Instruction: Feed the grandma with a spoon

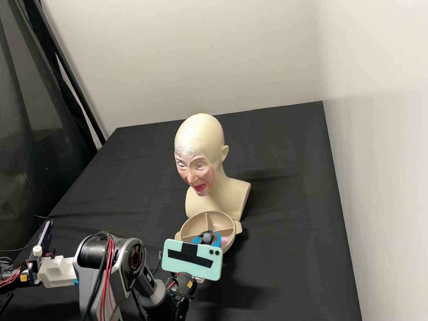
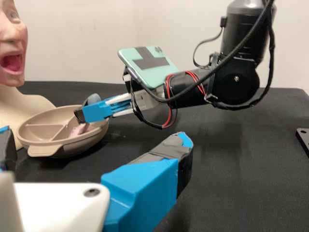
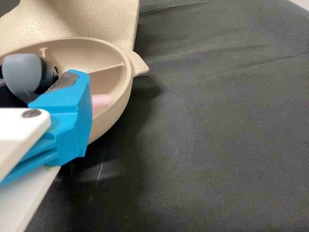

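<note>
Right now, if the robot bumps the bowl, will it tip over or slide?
Probably not tip: the bowl is wide and shallow. It looks like light plastic, so it may slide on the black cloth. The grandma head close behind might stop it.

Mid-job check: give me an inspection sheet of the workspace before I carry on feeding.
Surface: black bench, lightly creased cloth.
Job's things: mannequin head upright, mouth open; divided bowl right in front of its bust; spoon, its grey end over the bowl; a pink piece lies in the bowl, cannot tell what it is.
Clutter: nothing seen.
Grippers: right gripper over the bowl, fingers shut on the spoon; left gripper low beside the bowl, fingers open, holding nothing.
Cables: red and black wires loop along the right arm, off the bowl.
Surroundings: white walls; dark panel; mint phone on the right wrist.
</note>
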Robot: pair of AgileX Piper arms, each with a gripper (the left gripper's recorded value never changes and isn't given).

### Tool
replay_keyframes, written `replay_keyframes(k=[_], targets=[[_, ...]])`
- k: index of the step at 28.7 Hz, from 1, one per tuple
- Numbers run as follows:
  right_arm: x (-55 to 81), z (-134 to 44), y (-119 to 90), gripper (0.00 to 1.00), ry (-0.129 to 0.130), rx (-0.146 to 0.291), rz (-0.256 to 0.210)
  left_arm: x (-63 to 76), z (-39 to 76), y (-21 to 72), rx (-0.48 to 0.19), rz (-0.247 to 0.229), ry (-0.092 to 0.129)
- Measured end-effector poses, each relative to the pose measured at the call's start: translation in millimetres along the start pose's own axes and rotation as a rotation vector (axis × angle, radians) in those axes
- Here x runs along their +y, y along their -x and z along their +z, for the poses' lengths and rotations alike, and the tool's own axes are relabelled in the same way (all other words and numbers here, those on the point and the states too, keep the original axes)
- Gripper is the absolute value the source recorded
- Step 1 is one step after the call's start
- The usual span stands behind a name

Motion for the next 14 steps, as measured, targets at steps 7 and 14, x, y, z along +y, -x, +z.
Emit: replay_keyframes(k=[7, 14], targets=[[-0.9, -4.0, -4.9, 0.0, -0.008, -0.002, 0.015, -0.4, -0.1, -0.1, 0.0, -0.001, 0.0], [-1.1, -4.7, -6.8, 0.0, -0.011, -0.01, 0.015, 0.8, 0.1, -1.4, -0.001, 0.003, 0.0]])
